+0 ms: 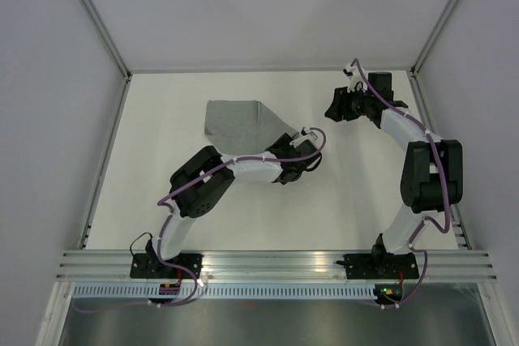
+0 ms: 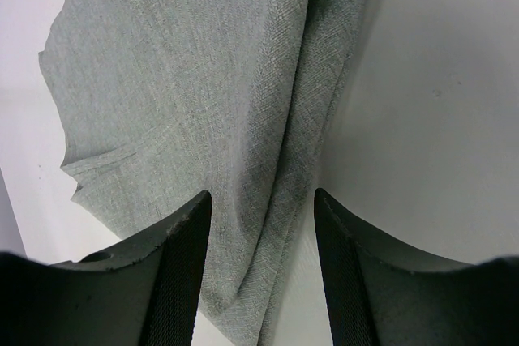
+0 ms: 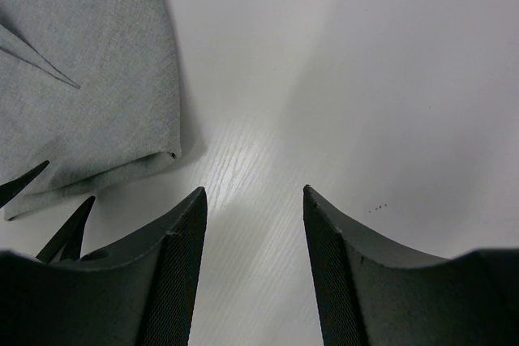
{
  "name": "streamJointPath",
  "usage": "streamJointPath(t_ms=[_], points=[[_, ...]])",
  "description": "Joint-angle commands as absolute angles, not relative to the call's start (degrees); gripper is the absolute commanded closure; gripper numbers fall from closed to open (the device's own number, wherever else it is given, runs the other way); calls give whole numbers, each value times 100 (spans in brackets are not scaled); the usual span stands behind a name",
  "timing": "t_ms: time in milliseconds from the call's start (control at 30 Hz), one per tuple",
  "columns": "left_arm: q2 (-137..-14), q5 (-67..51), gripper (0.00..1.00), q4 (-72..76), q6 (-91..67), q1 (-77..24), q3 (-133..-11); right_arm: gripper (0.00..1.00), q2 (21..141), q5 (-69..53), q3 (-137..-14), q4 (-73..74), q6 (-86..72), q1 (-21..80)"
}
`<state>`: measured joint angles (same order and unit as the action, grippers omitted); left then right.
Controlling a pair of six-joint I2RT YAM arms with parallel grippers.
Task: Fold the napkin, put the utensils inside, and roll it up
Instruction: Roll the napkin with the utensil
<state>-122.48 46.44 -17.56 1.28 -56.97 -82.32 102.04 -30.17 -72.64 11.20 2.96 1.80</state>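
Showing one napkin, two end effectors

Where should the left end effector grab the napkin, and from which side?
Take the napkin by its tapered corner, where layers bunch into a narrow ridge. Come from the tip end, from above, jaws straddling the ridge; the left end effector is open and lined up that way. Flat areas likely give nothing to pinch.

No legible text, napkin unmarked, table without labels or numbers
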Motion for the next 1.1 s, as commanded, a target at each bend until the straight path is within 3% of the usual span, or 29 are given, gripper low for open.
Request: streamJointPath(t_ms=[0, 333, 767, 1067], points=[[-12313, 4500, 40, -1767, 343, -5713, -8393, 43, 9993, -3208, -7216, 932, 264, 123], [-12656, 4386, 42, -1784, 352, -5678, -8525, 44, 9967, -3269, -7146, 888, 229, 53], [-12823, 4105, 55, -1881, 150, -5537, -8367, 45, 9914, -3340, -7058, 844, 228, 35], [-12858, 3867, 69, -1898, 202, -5458, -8341, 46, 9870, -3340, -7023, 826, 246, 35]])
